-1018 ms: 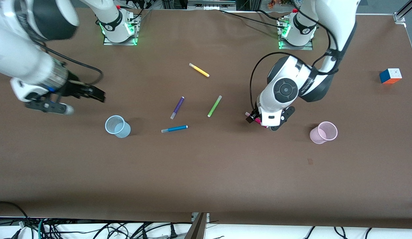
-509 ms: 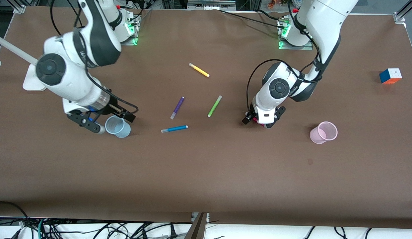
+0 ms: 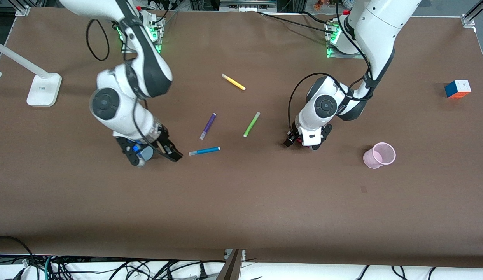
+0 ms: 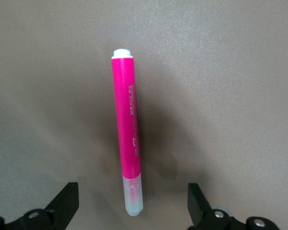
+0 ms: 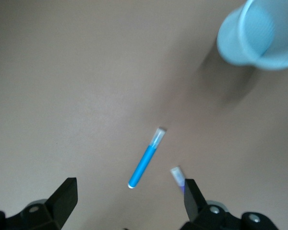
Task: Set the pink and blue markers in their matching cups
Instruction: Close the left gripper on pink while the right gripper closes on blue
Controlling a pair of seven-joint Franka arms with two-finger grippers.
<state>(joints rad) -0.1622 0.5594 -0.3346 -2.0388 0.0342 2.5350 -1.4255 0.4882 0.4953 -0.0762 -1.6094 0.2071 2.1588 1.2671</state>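
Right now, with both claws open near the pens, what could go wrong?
1. The right claw hangs over the blue cup, hiding most of it; coming down, it might tip the cup.
2. The purple pen lies close to the blue pen and could be grabbed by mistake.
3. The left claw straddles the pink pen; an off-centre closing could roll it away.

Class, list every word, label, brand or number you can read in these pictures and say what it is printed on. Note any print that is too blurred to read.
Pink marker: pale print runs along its barrel, too blurred to read.
White lamp base: a small dark mark, too small to read.
Blue marker, blue cup, pink cup, colour cube: no readable text.
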